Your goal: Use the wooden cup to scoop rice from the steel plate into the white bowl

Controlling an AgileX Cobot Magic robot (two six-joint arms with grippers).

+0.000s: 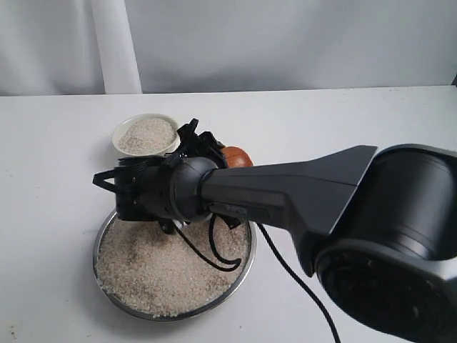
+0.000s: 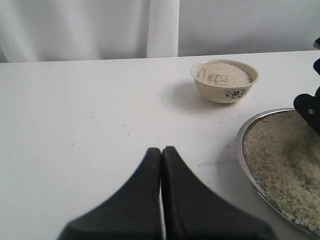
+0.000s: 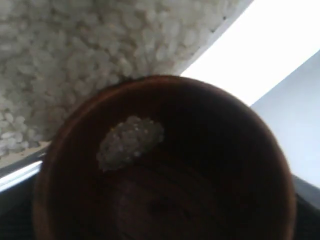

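The wooden cup fills the right wrist view, tipped, with a small clump of rice inside it. My right gripper holds the wooden cup at the far right rim of the steel plate; its fingers are hidden behind the cup in the wrist view. A broad layer of rice covers the plate. The white bowl behind the plate is heaped with rice. My left gripper is shut and empty, raised over the bare table to the left of the plate and the bowl.
The right arm's thick black body and its cable stretch across the plate from the right. A white curtain hangs behind the table. White tabletop lies to the left of the plate.
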